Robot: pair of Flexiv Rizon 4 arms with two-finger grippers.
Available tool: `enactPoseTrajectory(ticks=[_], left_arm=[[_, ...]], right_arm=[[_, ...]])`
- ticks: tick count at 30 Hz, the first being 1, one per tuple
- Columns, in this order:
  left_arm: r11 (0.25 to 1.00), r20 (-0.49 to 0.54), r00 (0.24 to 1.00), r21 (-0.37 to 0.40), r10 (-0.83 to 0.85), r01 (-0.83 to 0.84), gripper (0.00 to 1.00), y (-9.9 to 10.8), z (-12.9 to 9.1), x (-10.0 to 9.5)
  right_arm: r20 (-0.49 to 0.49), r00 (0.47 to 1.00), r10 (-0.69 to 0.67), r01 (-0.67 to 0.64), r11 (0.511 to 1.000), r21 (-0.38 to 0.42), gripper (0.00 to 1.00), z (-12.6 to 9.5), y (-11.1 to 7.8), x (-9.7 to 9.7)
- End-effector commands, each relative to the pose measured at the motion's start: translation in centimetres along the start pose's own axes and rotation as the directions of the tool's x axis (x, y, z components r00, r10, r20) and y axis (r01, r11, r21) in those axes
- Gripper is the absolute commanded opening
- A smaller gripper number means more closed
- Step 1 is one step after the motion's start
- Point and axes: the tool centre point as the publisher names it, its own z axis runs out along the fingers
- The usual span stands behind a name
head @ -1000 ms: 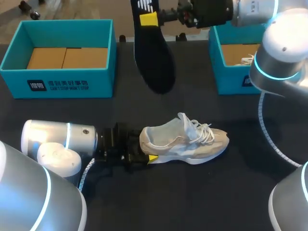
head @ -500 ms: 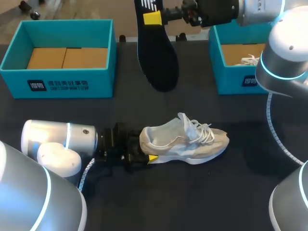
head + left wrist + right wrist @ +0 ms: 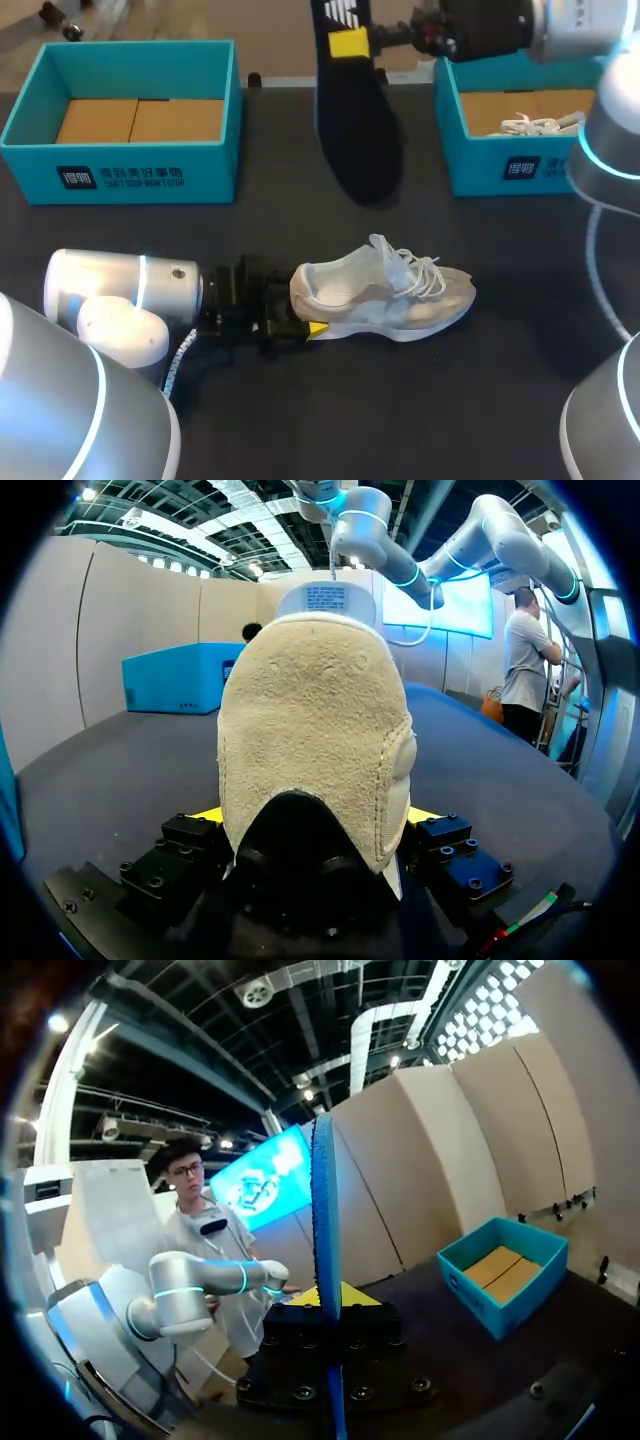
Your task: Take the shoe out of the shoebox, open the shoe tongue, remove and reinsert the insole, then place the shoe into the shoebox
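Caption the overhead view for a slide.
Left fingers clamp the shoe by the heel; right fingers hold the insole above the table.

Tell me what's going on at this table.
The left end effector is clamped on the heel of a pale shoe standing on the table. The right end effector holds the dark insole in the air, out of the shoe. It has not yet gone back in. Another shoe lies in the blue box on the right.
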Motion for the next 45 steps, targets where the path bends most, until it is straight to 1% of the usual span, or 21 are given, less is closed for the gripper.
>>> enactPoseTrajectory(ticks=[1,8,10,11,12,14,15,18,19,35,37,40,43,45], left_arm=[[1.000,0.002,1.000,0.001,0.000,0.000,0.00,0.1,0.0,0.1],[1.000,0.002,1.000,0.001,0.000,0.000,0.00,0.1,0.0,0.1],[1.000,0.002,1.000,0.001,0.000,0.000,0.00,0.1,0.0,0.1],[1.000,0.002,1.000,0.001,0.000,0.000,0.00,0.1,0.0,0.1],[1.000,0.002,1.000,0.001,0.000,0.000,0.00,0.1,0.0,0.1],[1.000,0.002,1.000,0.001,0.000,0.000,0.00,0.1,0.0,0.1],[1.000,0.002,1.000,0.001,0.000,0.000,0.00,0.1,0.0,0.1],[1.000,0.002,1.000,0.001,0.000,0.000,0.00,0.1,0.0,0.1],[1.000,0.002,1.000,0.001,0.000,0.000,0.00,0.1,0.0,0.1],[1.000,0.002,1.000,0.001,0.000,0.000,0.00,0.1,0.0,0.1],[1.000,0.002,1.000,0.001,0.000,0.000,0.00,0.1,0.0,0.1],[1.000,0.002,1.000,0.001,0.000,0.000,0.00,0.1,0.0,0.1],[1.000,0.002,1.000,0.001,0.000,0.000,0.00,0.1,0.0,0.1],[1.000,0.002,1.000,0.001,0.000,0.000,0.00,0.1,0.0,0.1]], right_arm=[[0.049,0.998,0.024,-0.025,0.999,0.021,0.00,-3.2,-0.5,3.1],[0.047,0.996,0.070,-0.072,0.996,0.057,0.00,-3.3,-1.1,6.0],[0.048,0.995,0.084,-0.087,0.995,0.054,0.00,-3.3,-1.5,6.8],[0.048,0.995,0.084,-0.087,0.995,0.054,0.00,-3.3,-1.5,6.8],[0.043,0.994,0.097,-0.099,0.994,0.050,0.00,-3.1,-1.9,7.8],[0.025,0.993,0.113,-0.114,0.992,0.048,0.00,-2.8,-2.4,8.6],[0.014,0.993,0.119,-0.120,0.992,0.030,0.00,-2.6,-2.8,8.8],[-0.031,0.979,0.203,-0.201,0.978,0.050,0.00,-2.2,-4.6,8.8],[-0.013,0.977,0.214,-0.212,0.974,0.074,0.00,-2.3,-5.0,8.6],[-0.013,0.977,0.214,-0.212,0.974,0.074,0.00,-2.3,-5.0,8.6],[-0.015,0.977,0.213,-0.212,0.977,0.031,0.00,-2.0,-5.8,9.3],[-0.004,0.977,0.211,-0.212,0.977,-0.030,0.00,-1.6,-6.4,10.3],[-0.008,0.977,0.212,-0.212,0.976,-0.045,0.00,-1.1,-6.6,11.4],[-0.023,0.970,0.242,-0.243,0.969,-0.044,0.00,-0.8,-6.7,12.0]])
